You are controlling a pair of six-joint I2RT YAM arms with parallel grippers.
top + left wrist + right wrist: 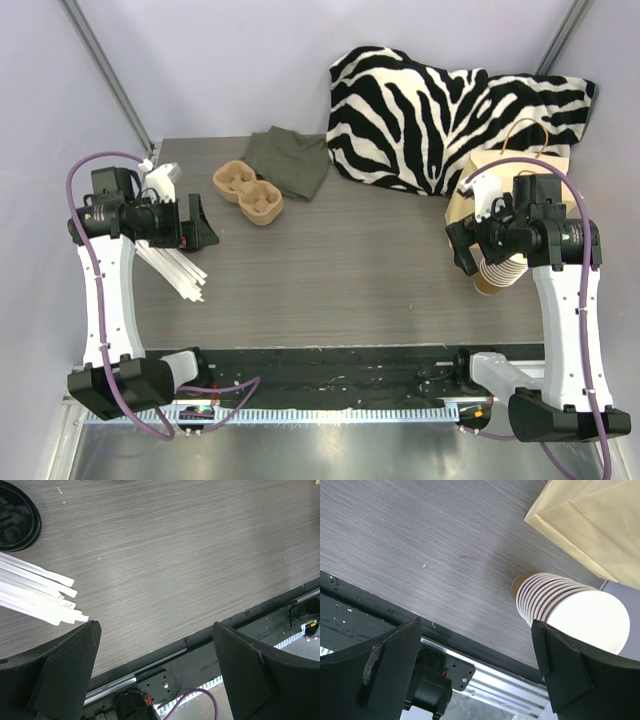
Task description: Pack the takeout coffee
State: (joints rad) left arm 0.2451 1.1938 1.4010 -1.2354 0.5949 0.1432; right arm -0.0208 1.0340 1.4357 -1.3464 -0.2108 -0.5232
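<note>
No single takeout coffee cup shows in any view. A tall stack of lidless brown cups (497, 272) stands at the right near my right gripper (462, 250), which is open and empty; in the right wrist view the stack (555, 600) lies just beside the right finger, apart from it, and the gripper (475, 625) hangs over the table's near edge. My left gripper (205, 226) is open and empty above the left side of the table; in the left wrist view it (155, 630) is also over the near edge. A loose black lid (15, 515) lies at far left.
A brown paper bag (510, 170) lies behind the cup stack, also in the right wrist view (590, 520). A pulp cup carrier (248, 190) and a green cloth (290, 160) lie at the back left. A zebra cloth (440, 110) is behind. White wrapped straws (170, 265) lie at left.
</note>
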